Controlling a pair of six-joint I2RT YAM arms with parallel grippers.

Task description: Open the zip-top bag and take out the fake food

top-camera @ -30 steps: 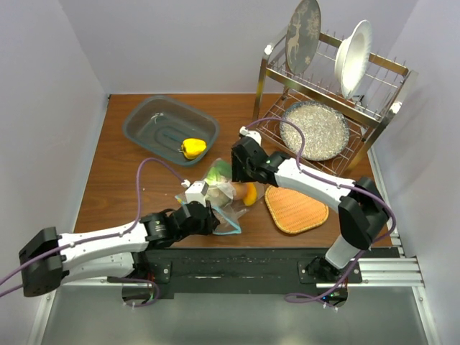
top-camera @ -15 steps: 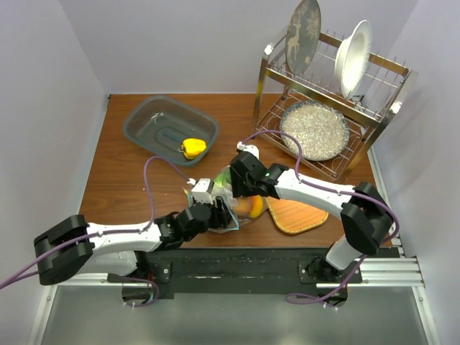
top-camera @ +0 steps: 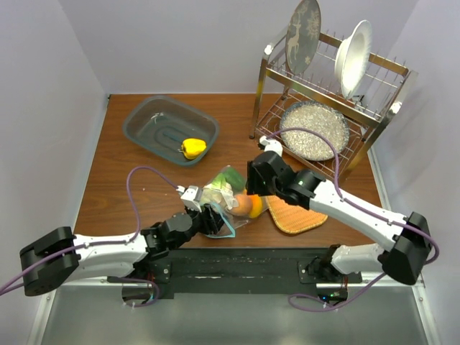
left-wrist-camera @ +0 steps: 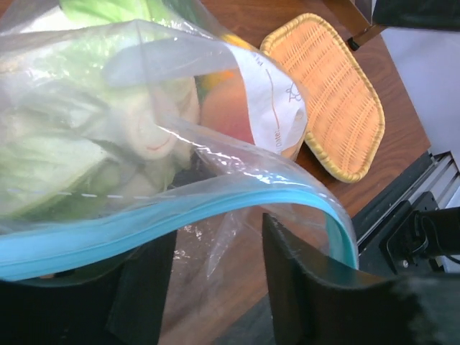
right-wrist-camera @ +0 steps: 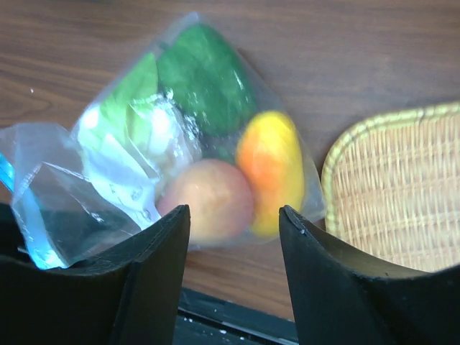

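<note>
The zip-top bag (top-camera: 224, 192) is found near-centre on the surface (top-camera: 115, 187), its zip strip (left-wrist-camera: 180, 215) at 6 o'clock, draped across the half-open, empty left end effector (left-wrist-camera: 215, 231). The right end effector (right-wrist-camera: 233, 210), open and empty, is positioned at the bag's 3 o'clock.

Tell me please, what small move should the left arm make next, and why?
Probably close the left gripper on the teal zip strip: its jaws stand open and the strip runs across right at their tips, not pinched. The peach is inside the zip-top bag, and the right gripper hovers open above it.
</note>
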